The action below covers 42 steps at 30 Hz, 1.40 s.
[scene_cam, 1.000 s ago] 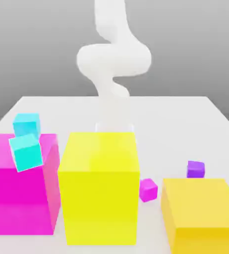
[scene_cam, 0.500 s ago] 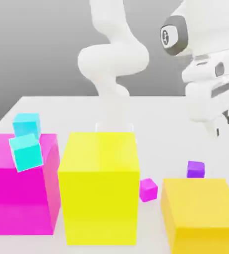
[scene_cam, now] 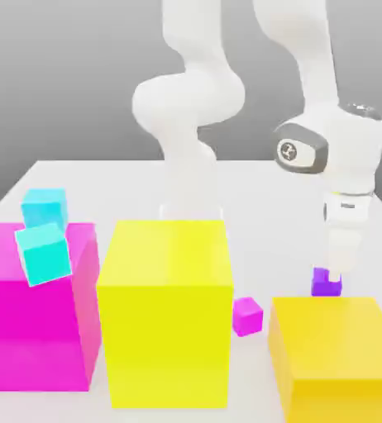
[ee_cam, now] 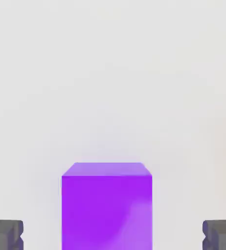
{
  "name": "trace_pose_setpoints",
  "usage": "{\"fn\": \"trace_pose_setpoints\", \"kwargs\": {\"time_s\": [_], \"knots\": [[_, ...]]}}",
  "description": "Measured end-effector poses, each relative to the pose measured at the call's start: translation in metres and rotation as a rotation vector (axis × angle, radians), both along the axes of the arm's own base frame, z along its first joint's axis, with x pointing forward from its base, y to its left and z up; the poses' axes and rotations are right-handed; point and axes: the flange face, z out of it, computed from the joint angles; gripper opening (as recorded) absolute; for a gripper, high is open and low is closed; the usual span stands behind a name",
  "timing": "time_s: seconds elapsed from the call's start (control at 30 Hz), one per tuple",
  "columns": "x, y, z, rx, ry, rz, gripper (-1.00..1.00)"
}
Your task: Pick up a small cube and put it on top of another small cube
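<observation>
The purple cube (ee_cam: 106, 207) sat on the worktop (scene_cam: 260, 198) just beyond the right-hand yellow block (scene_cam: 339, 355), between the wide-open, empty jaws. It looked light and rigid; grip its flat opposite sides.

A large magenta block (scene_cam: 33, 306) sits at the white table's (scene_cam: 103, 178) near edge on the exterior view's left, with one cyan cube (scene_cam: 43, 254) tilted against its top front and another cyan cube (scene_cam: 44, 206) behind it. Beside it stands a tall yellow block (scene_cam: 164, 312); a lower yellow block (scene_cam: 339, 355) sits at the near right corner.
</observation>
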Motion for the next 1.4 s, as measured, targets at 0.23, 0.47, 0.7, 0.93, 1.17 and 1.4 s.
{"fn": "trace_pose_setpoints", "kwargs": {"time_s": [0.23, 0.47, 0.7, 0.93, 1.17, 1.4], "knots": [[-0.003, -0.002, -0.031, -0.002, 0.003, -0.001, -1.00], [-0.001, 0.000, -0.015, -0.002, 0.000, 0.001, -1.00], [0.005, 0.010, 0.039, 0.023, -0.015, 0.019, -1.00], [0.096, -0.035, 0.102, 0.053, -0.031, -0.031, -1.00], [0.166, -0.139, 0.167, 0.054, -0.046, -0.110, -1.00], [0.188, -0.275, 0.234, 0.041, -0.060, -0.206, -1.00]]}}
